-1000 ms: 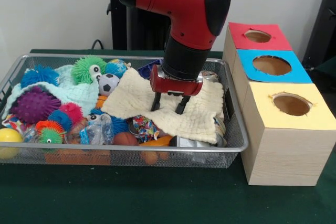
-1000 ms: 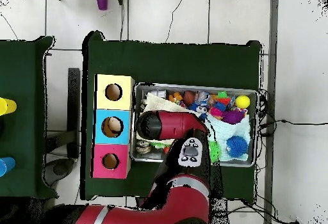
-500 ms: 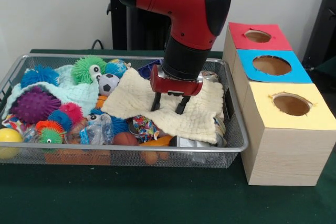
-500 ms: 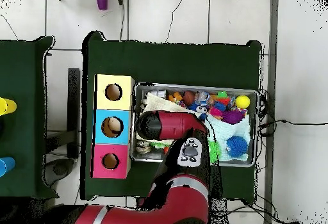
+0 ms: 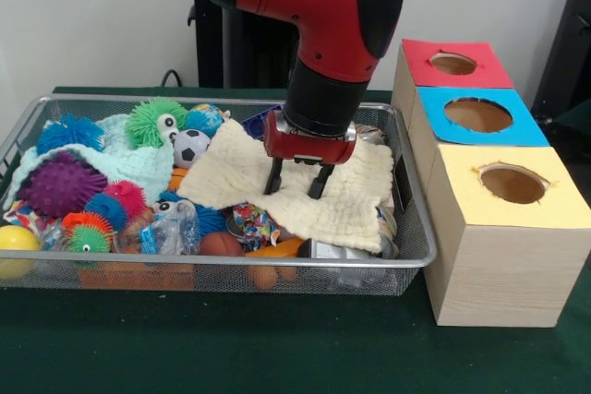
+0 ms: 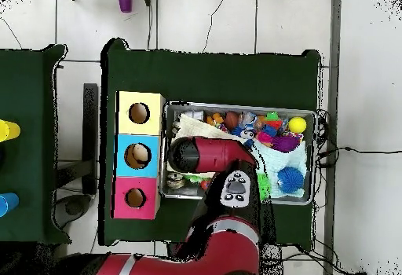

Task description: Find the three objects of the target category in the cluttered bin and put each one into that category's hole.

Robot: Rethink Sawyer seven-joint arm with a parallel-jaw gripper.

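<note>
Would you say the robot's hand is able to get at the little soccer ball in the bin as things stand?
Probably yes. The soccer ball lies uncovered on top of the clutter in the bin, just beside the pale yellow cloth, where the open hand stands; nothing lies over it.

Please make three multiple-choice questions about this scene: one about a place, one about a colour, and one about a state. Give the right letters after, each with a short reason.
1. Where is the gripper?
A. over the pale yellow cloth in the bin
B. above the red-topped box
C. beside the yellow ball

2. Which colour is the top of the box nearest the camera in the front view?
A. red
B. blue
C. yellow

3. How are the gripper's fingers?
A. apart, tips at the cloth
B. shut on a ball
C. hidden from view

Answers:
1 A: the fingers point down onto the cloth.
2 C: the yellow-topped box stands in front, the blue one behind it, and the red one farthest.
3 A: a gap shows between the two fingers.
</note>
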